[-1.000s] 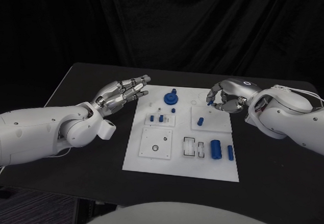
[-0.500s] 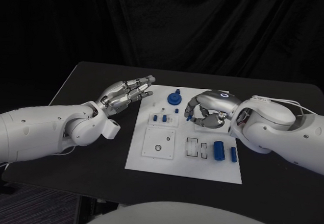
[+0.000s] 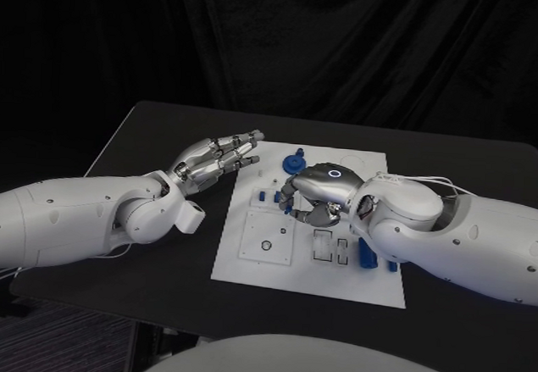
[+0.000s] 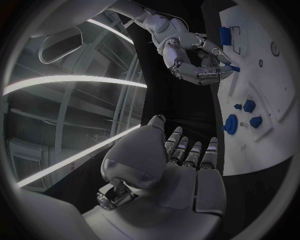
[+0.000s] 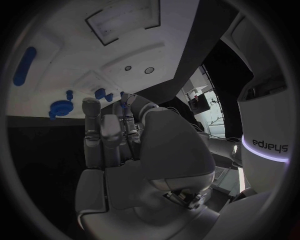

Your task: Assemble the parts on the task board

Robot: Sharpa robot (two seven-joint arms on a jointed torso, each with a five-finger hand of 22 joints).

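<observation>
The white task board lies in the middle of the black table. My right hand hovers low over the board's middle with its fingers curled in. It pinches a small blue peg at its fingertips, and the peg's tip peeks out between the fingers. My left hand hangs open, fingers apart, just off the board's far left corner, holding nothing. A round blue part stands at the board's far edge, with short blue pegs near it. A long blue cylinder lies beside my right forearm.
A square plate with a small ring hole and narrow rectangular slots sit on the board's near half. My right forearm covers the board's right side. Bare table stretches to the left of the board.
My right hand has carried the small blue peg from the board's far right corner leftward and nearer, to over the board's middle. The left hand has hardly moved.
</observation>
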